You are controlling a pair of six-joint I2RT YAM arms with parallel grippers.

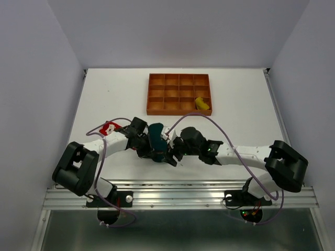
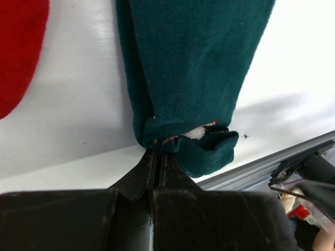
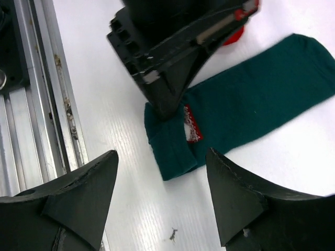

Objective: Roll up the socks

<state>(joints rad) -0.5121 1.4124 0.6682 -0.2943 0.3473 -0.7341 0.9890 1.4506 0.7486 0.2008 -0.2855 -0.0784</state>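
Note:
The dark teal sock (image 1: 155, 135) lies flat on the white table, its near end folded over once (image 2: 209, 150), with a red-and-white label showing at the fold (image 3: 191, 125). My left gripper (image 2: 156, 152) is shut on the edge of that folded end; it also shows in the right wrist view (image 3: 166, 99) and from the top (image 1: 148, 151). My right gripper (image 3: 163, 184) is open and empty, just short of the fold (image 1: 170, 156). The red sock (image 1: 109, 128) lies left of the teal one (image 2: 18, 47). The yellow sock (image 1: 202, 103) sits rolled in the tray.
The orange-brown gridded tray (image 1: 172, 94) stands at the back centre. The metal rail (image 3: 36, 94) along the table's near edge runs close in front of both grippers. Both arms meet at the table's front middle, cables looping over them.

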